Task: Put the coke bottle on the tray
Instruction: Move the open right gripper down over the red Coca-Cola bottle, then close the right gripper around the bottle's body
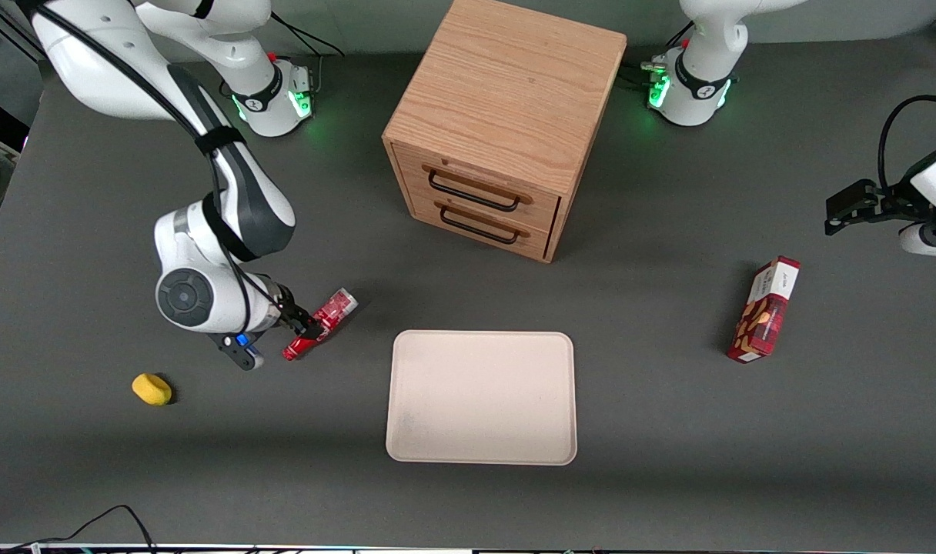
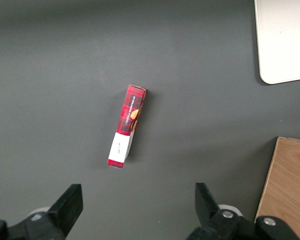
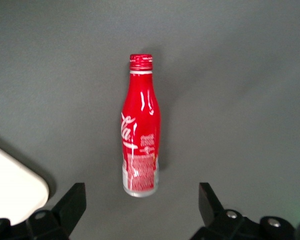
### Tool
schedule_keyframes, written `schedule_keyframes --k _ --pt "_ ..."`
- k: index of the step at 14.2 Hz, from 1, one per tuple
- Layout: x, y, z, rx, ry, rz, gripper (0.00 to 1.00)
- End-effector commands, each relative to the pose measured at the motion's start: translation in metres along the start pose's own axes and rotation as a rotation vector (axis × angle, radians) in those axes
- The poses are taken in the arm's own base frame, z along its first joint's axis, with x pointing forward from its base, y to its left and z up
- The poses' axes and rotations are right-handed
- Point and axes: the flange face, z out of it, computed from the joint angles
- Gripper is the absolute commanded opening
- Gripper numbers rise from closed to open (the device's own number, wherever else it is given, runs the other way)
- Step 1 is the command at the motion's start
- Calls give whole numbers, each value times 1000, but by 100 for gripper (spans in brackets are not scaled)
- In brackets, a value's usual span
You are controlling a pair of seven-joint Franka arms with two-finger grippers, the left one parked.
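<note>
The coke bottle point(image 1: 335, 306) is a slim red bottle with white script. It lies on its side on the dark table, toward the working arm's end, a short way from the tray's corner. In the right wrist view the bottle point(image 3: 140, 135) shows whole, cap end away from the gripper and clear base nearest it. My gripper point(image 3: 141, 200) is open, its fingers point(image 3: 72, 200) spread wide on either side of the base end, not touching it. In the front view the gripper point(image 1: 308, 329) hangs well above the bottle. The cream-beige tray point(image 1: 406, 385) lies flat and bare; its corner shows in the wrist view point(image 3: 10, 185).
A wooden two-drawer cabinet point(image 1: 506, 131) stands farther from the front camera than the tray. A red snack box point(image 1: 764, 312) lies toward the parked arm's end and shows in the left wrist view point(image 2: 127, 125). A small yellow object point(image 1: 152, 388) lies near the working arm.
</note>
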Motion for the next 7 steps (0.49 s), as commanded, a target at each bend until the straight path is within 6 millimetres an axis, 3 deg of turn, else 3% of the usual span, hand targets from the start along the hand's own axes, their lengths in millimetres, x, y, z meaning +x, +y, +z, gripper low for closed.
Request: schedule_keyframes --k 1,7 --pt "-2 0 26 29 37 16 100" --pt "1 -3 87 62 78 48 100"
